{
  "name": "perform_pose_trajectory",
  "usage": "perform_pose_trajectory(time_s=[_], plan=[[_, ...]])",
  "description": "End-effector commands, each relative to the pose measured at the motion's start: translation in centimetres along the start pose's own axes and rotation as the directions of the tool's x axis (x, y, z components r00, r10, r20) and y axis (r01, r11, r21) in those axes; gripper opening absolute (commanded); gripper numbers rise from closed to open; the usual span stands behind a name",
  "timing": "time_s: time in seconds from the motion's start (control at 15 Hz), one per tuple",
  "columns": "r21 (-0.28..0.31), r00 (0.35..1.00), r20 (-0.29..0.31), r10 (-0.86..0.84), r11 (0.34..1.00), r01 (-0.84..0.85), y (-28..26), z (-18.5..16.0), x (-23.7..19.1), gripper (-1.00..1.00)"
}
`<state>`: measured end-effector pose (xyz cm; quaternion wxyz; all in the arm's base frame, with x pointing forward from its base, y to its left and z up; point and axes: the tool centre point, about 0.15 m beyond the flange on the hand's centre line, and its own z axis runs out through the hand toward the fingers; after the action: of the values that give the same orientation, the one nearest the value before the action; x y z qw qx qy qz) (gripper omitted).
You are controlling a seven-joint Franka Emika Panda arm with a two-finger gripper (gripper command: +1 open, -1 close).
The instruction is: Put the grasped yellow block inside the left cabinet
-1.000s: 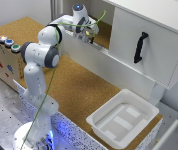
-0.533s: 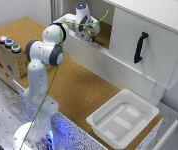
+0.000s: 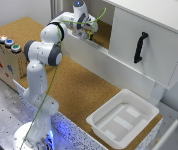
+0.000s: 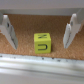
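Gripper now open, fingers spread wide, clear of block. Block released, sitting on cork floor of left cabinet, between the fingers. Arm reaching slightly deeper than half a second ago. Placement looks done; only retreat left.

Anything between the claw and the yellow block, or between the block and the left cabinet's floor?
Nothing visible. The yellow block sits on the left cabinet's cork floor, between the open claw's fingers, with a gap either side.
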<state>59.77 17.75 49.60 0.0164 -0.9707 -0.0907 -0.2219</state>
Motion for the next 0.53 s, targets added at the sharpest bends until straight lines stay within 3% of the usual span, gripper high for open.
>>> perform_pose_trajectory(time_s=[0.0,0.33,0.47], plan=[[-0.061,0.999,-0.039,0.037,0.997,-0.040,0.4,-4.3,-8.9,1.00],[-0.109,0.993,0.120,-0.009,0.994,0.022,-2.4,-5.1,-17.1,1.00],[-0.109,0.993,0.120,-0.009,0.994,0.022,-2.4,-5.1,-17.1,1.00]])
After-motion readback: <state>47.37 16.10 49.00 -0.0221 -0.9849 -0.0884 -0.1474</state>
